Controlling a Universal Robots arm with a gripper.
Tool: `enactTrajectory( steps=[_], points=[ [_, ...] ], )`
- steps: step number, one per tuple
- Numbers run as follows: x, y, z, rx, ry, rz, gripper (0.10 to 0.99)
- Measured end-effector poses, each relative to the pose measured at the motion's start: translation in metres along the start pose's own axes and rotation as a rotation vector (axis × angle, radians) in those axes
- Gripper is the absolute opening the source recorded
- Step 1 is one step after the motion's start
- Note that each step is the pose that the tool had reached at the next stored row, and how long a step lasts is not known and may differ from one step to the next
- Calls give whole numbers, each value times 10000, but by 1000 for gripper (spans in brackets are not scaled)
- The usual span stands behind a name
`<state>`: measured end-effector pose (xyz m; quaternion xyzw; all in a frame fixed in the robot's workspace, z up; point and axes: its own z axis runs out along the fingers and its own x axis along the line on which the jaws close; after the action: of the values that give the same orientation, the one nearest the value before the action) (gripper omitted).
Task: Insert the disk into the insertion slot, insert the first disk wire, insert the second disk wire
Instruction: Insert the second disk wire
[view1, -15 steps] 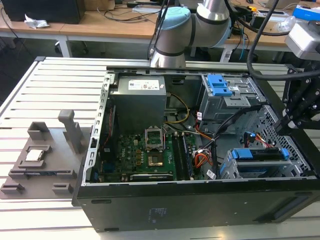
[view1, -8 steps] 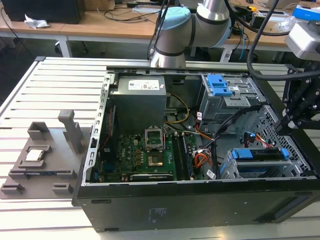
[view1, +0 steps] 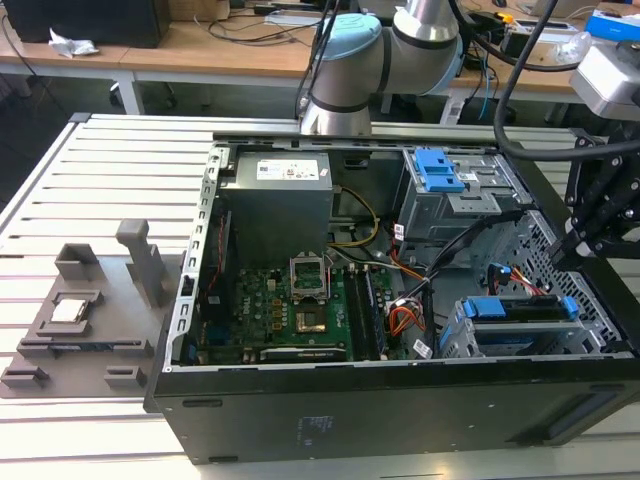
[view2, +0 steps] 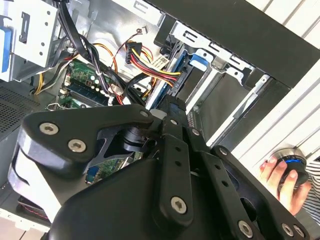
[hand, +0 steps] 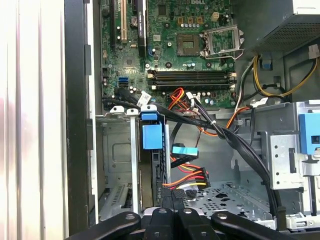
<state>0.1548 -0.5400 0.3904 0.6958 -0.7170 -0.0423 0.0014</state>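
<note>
The disk (view1: 525, 312) sits in the insertion slot (view1: 455, 345) at the case's front corner on the exterior view's right, its blue carrier tab (hand: 151, 135) at the cage mouth. My gripper (view1: 565, 250) hovers just over the disk's outer end. In the first wrist view its fingers (hand: 161, 215) lie close together, shut, tips at the disk's edge (hand: 156, 170). The first disk wire's blue plug (hand: 184, 151) hangs loose beside the disk. Just below it lies the second disk wire (hand: 187, 177), a red, orange and yellow bundle, close to the gripper (hand: 173, 197).
A taller grey cage with a blue latch (view1: 440, 170) stands behind the slot. The motherboard (view1: 290, 310) and power supply (view1: 275, 200) take up the case's left half. Black cables (hand: 235, 140) cross the middle. A grey fixture (view1: 80, 320) lies outside. A person's hand (view2: 280, 175) rests on a round control outside the case.
</note>
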Motion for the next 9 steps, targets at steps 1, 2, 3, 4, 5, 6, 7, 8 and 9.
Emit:
enactTrajectory(
  steps=[1, 2, 3, 4, 5, 6, 7, 8, 9],
  points=[
    [0, 0, 0, 0, 0, 0, 114],
    [0, 0, 0, 0, 0, 0, 235],
    [0, 0, 0, 0, 0, 0, 302],
    [0, 2, -1, 0, 1, 0, 302],
    [-1, 8, 0, 0, 2, 1, 302],
    [-2, 17, 3, 1, 2, 0, 302],
    [-2, 43, 8, 0, 0, -1, 302],
    [-1, 82, 12, 0, 2, -1, 302],
    [-1, 117, 17, 0, 0, 0, 302]
  ],
)
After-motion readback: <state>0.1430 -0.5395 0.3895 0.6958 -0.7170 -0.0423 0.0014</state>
